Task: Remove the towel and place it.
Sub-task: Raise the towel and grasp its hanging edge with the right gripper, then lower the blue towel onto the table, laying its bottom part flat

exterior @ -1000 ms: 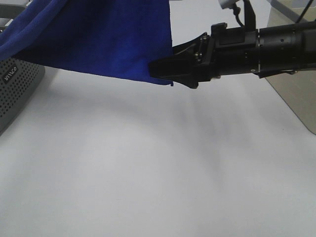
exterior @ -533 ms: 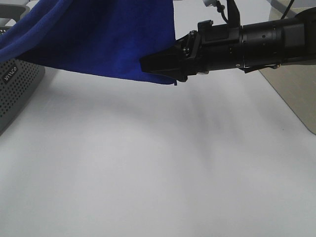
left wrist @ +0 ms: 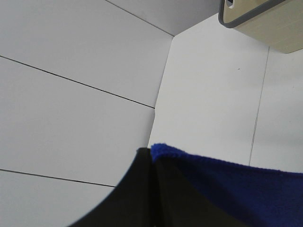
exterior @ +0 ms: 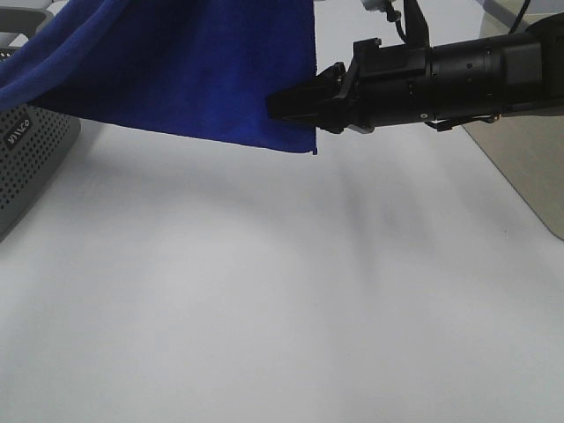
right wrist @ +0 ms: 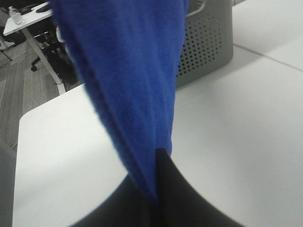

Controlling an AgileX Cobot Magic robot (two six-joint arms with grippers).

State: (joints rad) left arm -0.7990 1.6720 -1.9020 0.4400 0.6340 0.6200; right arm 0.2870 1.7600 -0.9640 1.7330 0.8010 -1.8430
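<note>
Here we have the wide matte white counter (exterior: 264, 300), and hanging above it the large royal-blue plush microfibre towel (exterior: 194, 70). It spreads like a curtain from 9 o'clock to 12 o'clock in the high view, and its lower hem is off the surface. We reckon it is held up and stretched so that it can travel without dragging or bunching.

The black right tool (exterior: 282, 106) reaches in from 3 o'clock. Its fingers are pressed together on the towel's hanging right edge, just above the bottom corner. Its own camera confirms this, with cloth running straight into the closed tip (right wrist: 158, 156).

The black left tool (left wrist: 150, 153) is out of the high view. Its wrist camera shows it pinching a stitched blue corner (left wrist: 208, 184).

We judge the towel is lifted but not yet placed.

The counter shows only soft shadows under the cloth. A grey perforated plastic bin (exterior: 26, 159) sits at 9 o'clock, and a beige tray with a grey rim (exterior: 529, 167) at 3 o'clock. Beyond the counter's edge, the right wrist camera catches plank flooring and a desk.
</note>
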